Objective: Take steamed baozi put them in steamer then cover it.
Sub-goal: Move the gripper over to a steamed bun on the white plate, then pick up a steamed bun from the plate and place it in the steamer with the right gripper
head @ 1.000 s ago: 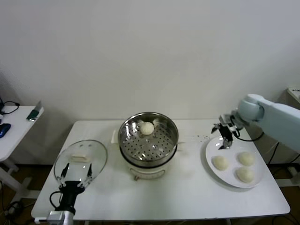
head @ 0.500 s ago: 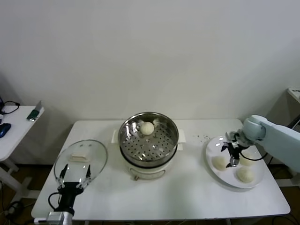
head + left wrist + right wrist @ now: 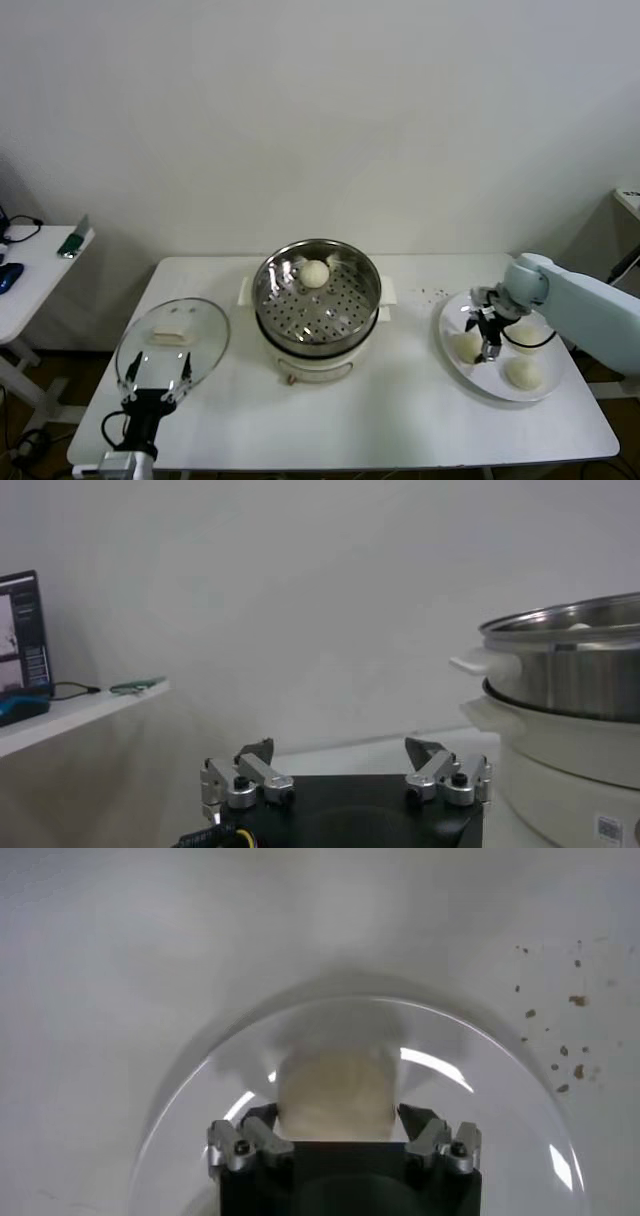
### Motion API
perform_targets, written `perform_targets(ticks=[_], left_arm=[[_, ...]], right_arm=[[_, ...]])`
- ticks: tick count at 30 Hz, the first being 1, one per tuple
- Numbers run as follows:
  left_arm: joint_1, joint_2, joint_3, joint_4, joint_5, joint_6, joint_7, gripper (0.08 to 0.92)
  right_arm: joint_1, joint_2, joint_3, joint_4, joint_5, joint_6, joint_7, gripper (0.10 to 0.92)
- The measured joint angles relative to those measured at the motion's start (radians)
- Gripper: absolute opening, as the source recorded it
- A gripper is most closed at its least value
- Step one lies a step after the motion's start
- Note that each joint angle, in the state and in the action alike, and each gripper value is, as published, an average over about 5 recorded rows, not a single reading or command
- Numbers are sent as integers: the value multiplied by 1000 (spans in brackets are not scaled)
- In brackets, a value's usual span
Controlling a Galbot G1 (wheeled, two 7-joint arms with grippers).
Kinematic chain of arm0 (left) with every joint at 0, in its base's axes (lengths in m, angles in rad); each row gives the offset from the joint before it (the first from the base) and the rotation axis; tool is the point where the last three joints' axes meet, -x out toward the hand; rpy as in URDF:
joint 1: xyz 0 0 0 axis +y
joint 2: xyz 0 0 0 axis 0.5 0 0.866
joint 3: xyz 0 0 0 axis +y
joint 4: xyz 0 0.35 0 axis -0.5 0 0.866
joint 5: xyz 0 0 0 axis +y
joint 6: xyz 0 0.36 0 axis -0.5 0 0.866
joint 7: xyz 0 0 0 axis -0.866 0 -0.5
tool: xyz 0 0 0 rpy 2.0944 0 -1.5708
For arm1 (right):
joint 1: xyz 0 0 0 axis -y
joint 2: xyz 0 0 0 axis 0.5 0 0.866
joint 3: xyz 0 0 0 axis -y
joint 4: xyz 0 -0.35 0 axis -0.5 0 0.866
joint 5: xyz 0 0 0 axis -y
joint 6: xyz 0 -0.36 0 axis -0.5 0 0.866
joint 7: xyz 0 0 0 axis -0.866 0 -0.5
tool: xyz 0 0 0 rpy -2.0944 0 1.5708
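The steamer (image 3: 316,300) stands mid-table with one baozi (image 3: 314,273) at the back of its basket. Three more baozi lie on a white plate (image 3: 447,325) at the right: a left one (image 3: 462,347), a back one (image 3: 526,337) and a front one (image 3: 522,372). My right gripper (image 3: 486,345) is down at the left one. In the right wrist view it (image 3: 337,1123) is open, with that bun (image 3: 335,1088) between its fingers (image 3: 243,1144). The cover (image 3: 172,340) lies flat at the table's left. My left gripper (image 3: 160,368) is open and empty in the air by the cover's near edge.
The left wrist view shows the left gripper (image 3: 340,752) held well above the table, with the steamer (image 3: 565,690) off to one side. Brown crumbs (image 3: 436,293) lie behind the plate. A side table (image 3: 25,270) with small items stands to the far left.
My right gripper has moved from above the plate's back edge forward and down onto the plate, and now straddles the left bun. The left arm has stayed still.
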Motion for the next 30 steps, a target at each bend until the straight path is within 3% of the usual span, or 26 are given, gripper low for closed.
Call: perform_targets(ticks=[6,16,30], left_arm=[[-1,-1,1,0,1,0,-1,823],[-5,-1,6,-12,1,7,-3,823],[-11,-1,38,-26,23,11,-4,823]], right_arm=[[2,3,-1,-8,2,6,-5,663],[108,-14,-56,11,59,11,-19,645],[564,112,-325,58,371,-40,-10,645]])
